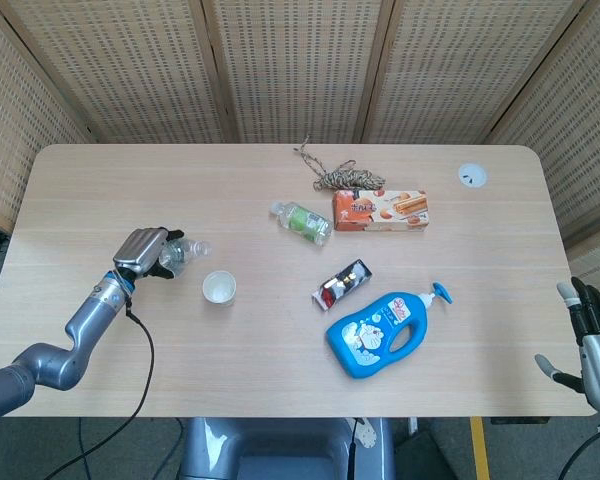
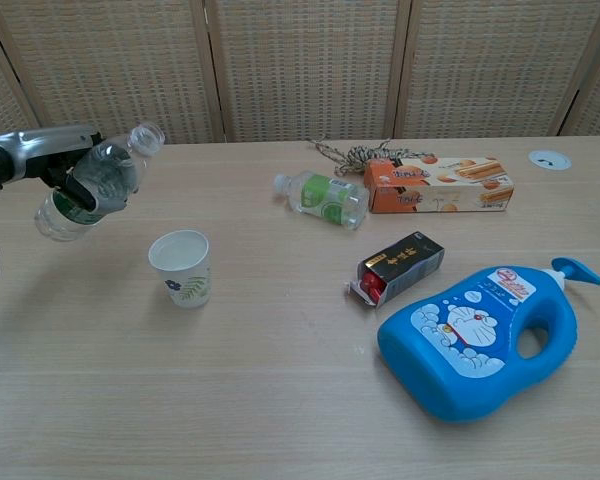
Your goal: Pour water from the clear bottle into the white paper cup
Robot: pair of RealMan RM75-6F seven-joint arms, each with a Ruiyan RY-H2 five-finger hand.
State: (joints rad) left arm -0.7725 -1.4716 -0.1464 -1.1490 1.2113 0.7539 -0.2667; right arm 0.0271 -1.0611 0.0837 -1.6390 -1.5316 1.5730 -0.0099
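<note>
My left robot hand [image 2: 55, 160] grips the clear bottle [image 2: 95, 190] above the counter [image 2: 280, 400], off to the left. Bottle tilted, neck up and to the right, open mouth higher than the base. In the head view the left robot hand [image 1: 143, 250] wraps the bottle [image 1: 180, 252] with the neck poking out toward the cup.

White paper cup [image 2: 181, 268] stands upright on the counter, just right of and below the bottle, not touching it. Leaf print on its side. From above, the cup [image 1: 219, 287] shows as a white ring; I cannot tell what is inside.

My right robot hand [image 1: 592, 325] hangs off the counter's right edge, seen only in the head view. Dark fingers spread apart, holding nothing.

Other items: small green-label bottle [image 2: 322, 199] lying on its side mid-counter; orange biscuit box [image 2: 438, 184] just right of it; twine bundle [image 2: 352, 155] behind both. Black carton [image 2: 400, 266] lying open-ended near centre. Blue pump bottle [image 2: 475, 338] on its side at front right.
</note>
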